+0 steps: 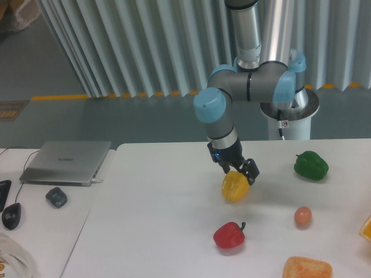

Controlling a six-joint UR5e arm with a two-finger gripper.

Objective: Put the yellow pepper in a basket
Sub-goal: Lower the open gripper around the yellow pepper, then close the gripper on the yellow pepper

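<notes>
3 peppers sit on the white table (162,197). The yellow pepper (235,187) lies near the middle of the table, resting on its surface. The red pepper (229,236), with a dark stem, is in front of it and well apart. The green pepper (311,165) is off to the right, toward the back.

The gripper (239,171) hangs tilted over the top back edge of the yellow pepper, its dark fingers pointing down. One fingertip (253,176) shows at the pepper's upper right; the other shows at its upper left. I cannot tell whether the fingers are pressing on the pepper or are clear of it, but the jaws are spread wide open. A small blue light glows on the wrist above the fingers.

The arm (243,87) rises behind, with grey tubes and light blue joint caps, and stands on a round base (288,119) past the table's back edge.

Also on the table are 1 small brownish egg-shaped thing (302,216) to the right of the red pepper, an orange bread-like lump (307,269) at the lower edge, and a yellow-orange bit (366,228) cut off by the right border.

On the neighbouring desk at left lie a closed grey laptop (66,161), a dark mouse (56,197) and another dark mouse (11,215).
</notes>
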